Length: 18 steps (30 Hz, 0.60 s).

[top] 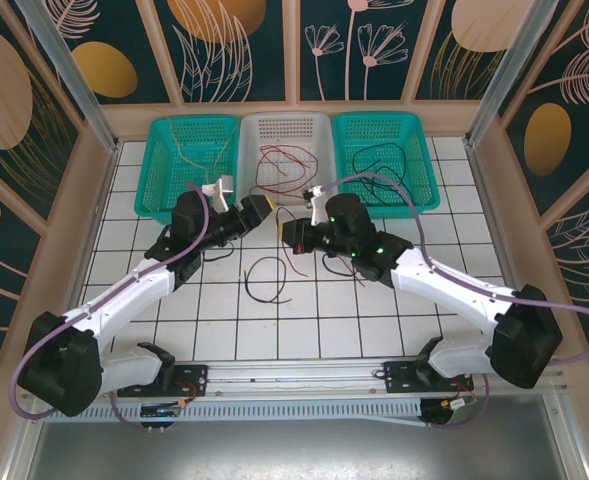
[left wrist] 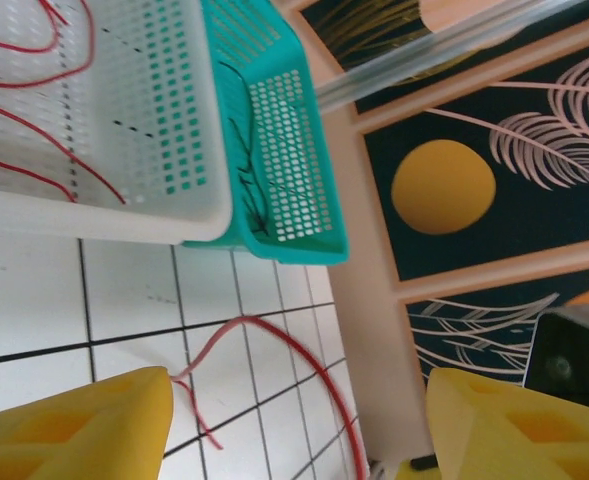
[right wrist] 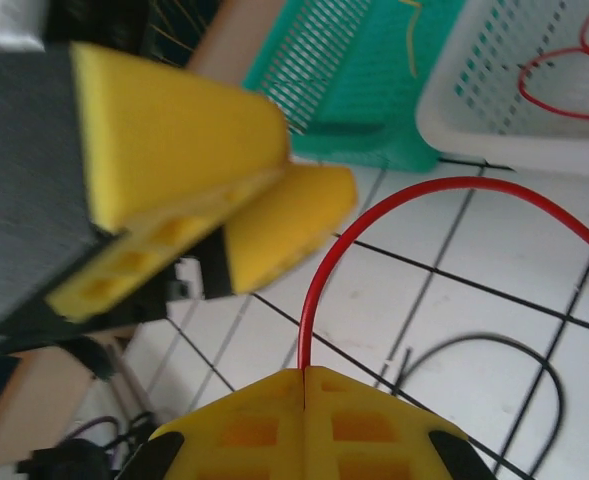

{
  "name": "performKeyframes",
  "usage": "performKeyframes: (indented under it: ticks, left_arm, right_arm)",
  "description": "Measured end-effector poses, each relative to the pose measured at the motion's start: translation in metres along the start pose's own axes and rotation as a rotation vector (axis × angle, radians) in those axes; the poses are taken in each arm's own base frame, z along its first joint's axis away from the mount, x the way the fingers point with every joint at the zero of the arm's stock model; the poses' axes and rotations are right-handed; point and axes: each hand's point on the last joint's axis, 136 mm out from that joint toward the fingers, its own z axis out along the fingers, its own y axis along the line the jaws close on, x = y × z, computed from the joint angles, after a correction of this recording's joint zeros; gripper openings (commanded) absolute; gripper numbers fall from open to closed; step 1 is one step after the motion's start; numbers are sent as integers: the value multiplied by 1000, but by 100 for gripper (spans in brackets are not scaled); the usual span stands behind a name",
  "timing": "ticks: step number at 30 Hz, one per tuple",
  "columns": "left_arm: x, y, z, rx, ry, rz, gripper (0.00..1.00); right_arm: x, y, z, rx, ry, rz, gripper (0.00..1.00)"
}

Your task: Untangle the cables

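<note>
A thin red cable (right wrist: 454,185) arcs up out of my right gripper (right wrist: 304,372), whose yellow fingers are shut on it. In the top view the right gripper (top: 289,233) hangs over the middle of the tiled table, with the red cable (top: 292,258) dangling below. My left gripper (top: 258,209) sits close to its left. In the left wrist view the left gripper (left wrist: 299,400) is open, and the red cable (left wrist: 309,365) curves loose between its fingers, its thin end by the left finger (left wrist: 84,430). A black cable (top: 264,280) lies looped on the tiles.
Three baskets stand along the back: a teal basket (top: 164,165) with a tan wire, a white basket (top: 314,140) with red wires (top: 284,165), and a teal basket (top: 419,160) with black wire (top: 384,165). Panelled walls enclose the table.
</note>
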Motion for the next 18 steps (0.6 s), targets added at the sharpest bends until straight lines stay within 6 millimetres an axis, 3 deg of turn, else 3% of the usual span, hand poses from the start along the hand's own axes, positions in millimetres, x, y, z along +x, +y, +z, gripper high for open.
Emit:
performKeyframes:
  ticks: [3,10,18]
  left_arm:
    - [6,-1,0,31,19,-35,69]
    - [7,-7,-1,81,23,-86,69]
    - [9,-11,-2,133,20,-128,41]
  right_arm:
    - [-8,8,-5,-57,-14,19,0]
    - [-7,24,-4,-149,10,36,0]
    - [-4,28,2,-181,30,59,0]
